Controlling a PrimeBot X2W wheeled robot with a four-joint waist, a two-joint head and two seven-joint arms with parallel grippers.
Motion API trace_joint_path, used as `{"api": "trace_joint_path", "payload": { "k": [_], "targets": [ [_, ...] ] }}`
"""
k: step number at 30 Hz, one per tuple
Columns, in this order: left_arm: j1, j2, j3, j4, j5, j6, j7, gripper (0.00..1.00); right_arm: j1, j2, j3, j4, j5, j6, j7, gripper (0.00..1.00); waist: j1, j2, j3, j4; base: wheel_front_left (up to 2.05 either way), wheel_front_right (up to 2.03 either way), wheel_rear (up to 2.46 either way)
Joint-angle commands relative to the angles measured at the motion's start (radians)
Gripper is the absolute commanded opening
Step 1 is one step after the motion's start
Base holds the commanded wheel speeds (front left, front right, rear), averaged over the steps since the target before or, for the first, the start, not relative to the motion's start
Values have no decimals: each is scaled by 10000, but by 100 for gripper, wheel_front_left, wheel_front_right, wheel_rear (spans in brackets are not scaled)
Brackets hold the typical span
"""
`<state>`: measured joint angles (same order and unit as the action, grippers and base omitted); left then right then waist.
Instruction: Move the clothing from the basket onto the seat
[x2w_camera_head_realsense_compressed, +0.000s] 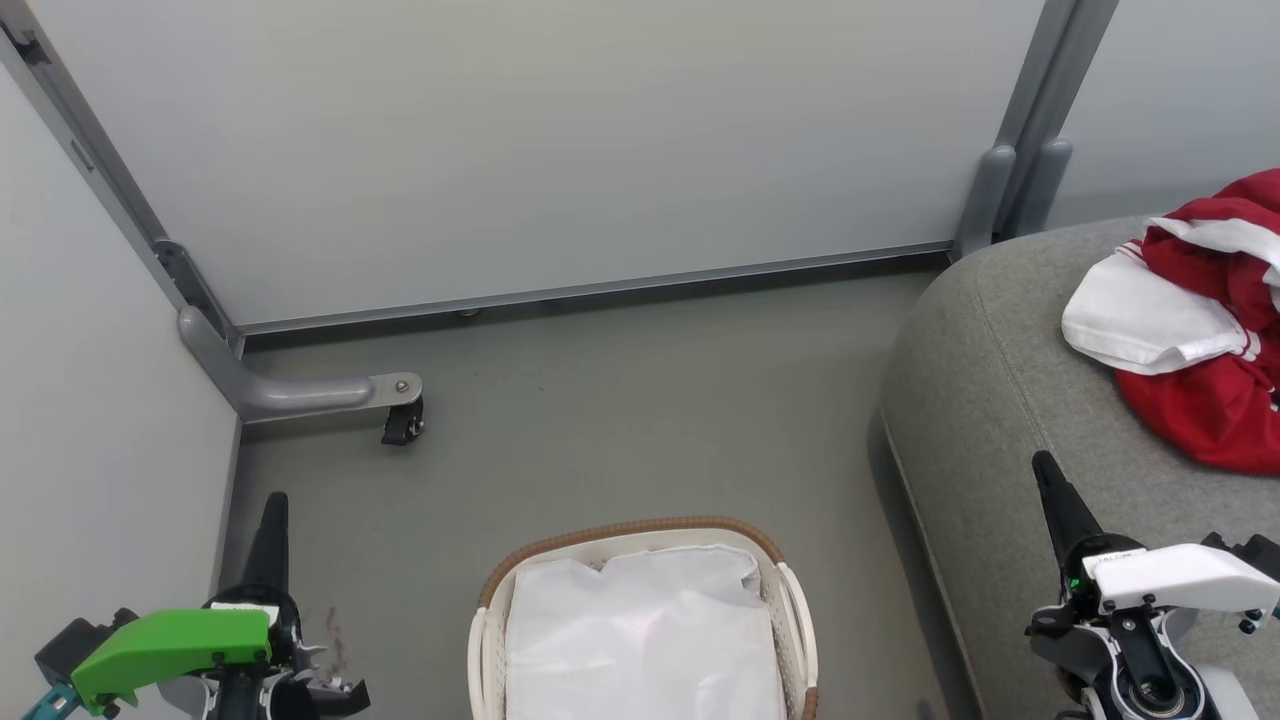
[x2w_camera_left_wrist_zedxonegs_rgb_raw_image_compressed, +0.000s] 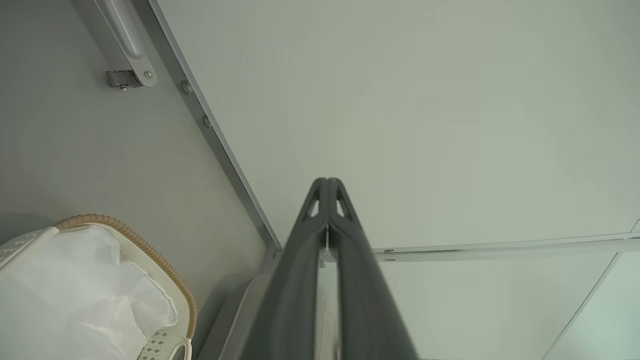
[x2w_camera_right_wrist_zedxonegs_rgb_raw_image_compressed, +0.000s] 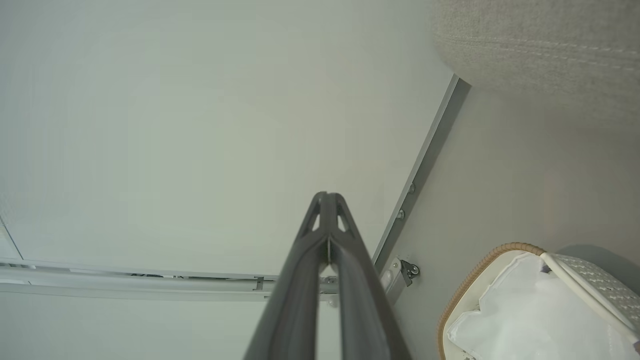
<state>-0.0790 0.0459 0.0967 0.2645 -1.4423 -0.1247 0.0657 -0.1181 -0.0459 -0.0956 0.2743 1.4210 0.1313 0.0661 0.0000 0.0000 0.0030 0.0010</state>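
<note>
I hold the left gripper (x2w_camera_head_realsense_compressed: 273, 510) and the right gripper (x2w_camera_head_realsense_compressed: 1047, 475) closed and empty, with the basket (x2w_camera_head_realsense_compressed: 630, 527) between them holding, I think, only its liner (x2w_camera_head_realsense_compressed: 640, 640), while the clothing (x2w_camera_head_realsense_compressed: 1220, 420) lies on the seat (x2w_camera_head_realsense_compressed: 1000, 420) towards its far edge, nearer the right arm.

Bare grey floor (x2w_camera_head_realsense_compressed: 620, 430) lies open between the small oval white basket with brown woven rim (x2w_camera_head_realsense_compressed: 630, 527) and the pale partition panels (x2w_camera_head_realsense_compressed: 520, 150). A grey metal foot with black caster (x2w_camera_head_realsense_compressed: 320, 392) juts in at left; the large grey fabric sofa cushion (x2w_camera_head_realsense_compressed: 990, 420) walls the right.
</note>
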Motion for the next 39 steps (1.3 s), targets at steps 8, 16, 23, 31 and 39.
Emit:
{"api": "trace_joint_path", "payload": {
  "k": [8, 16, 23, 31, 39],
  "targets": [
    [-289, 67, 134, -157, -1018, -74, 293, 0, 107, -68, -132, -222, 1129, -8, 313, 0, 0, 0, 1, -5, 0, 0, 0],
    [-352, 70, 179, -194, -1486, -84, 446, 0, 132, -70, -185, -292, 1670, -8, 437, 0, 0, 0, 1, -8, 0, 0, 0],
    [-357, 73, 195, -208, -1724, -88, 527, 0, 149, -72, -210, -327, 1932, -9, 518, 0, 0, 0, 1, -10, 0, 0, 0],
    [-355, 71, 192, -205, -1723, -88, 527, 0, 149, -70, -207, -324, 1932, -9, 516, 0, 0, 0, 1, -10, 0, 0, 0],
    [-354, 71, 192, -206, -1723, -88, 526, 0, 149, -70, -207, -325, 1933, -9, 515, 0, 0, 0, 1, -10, 0, 0, 0]
  ]
}}
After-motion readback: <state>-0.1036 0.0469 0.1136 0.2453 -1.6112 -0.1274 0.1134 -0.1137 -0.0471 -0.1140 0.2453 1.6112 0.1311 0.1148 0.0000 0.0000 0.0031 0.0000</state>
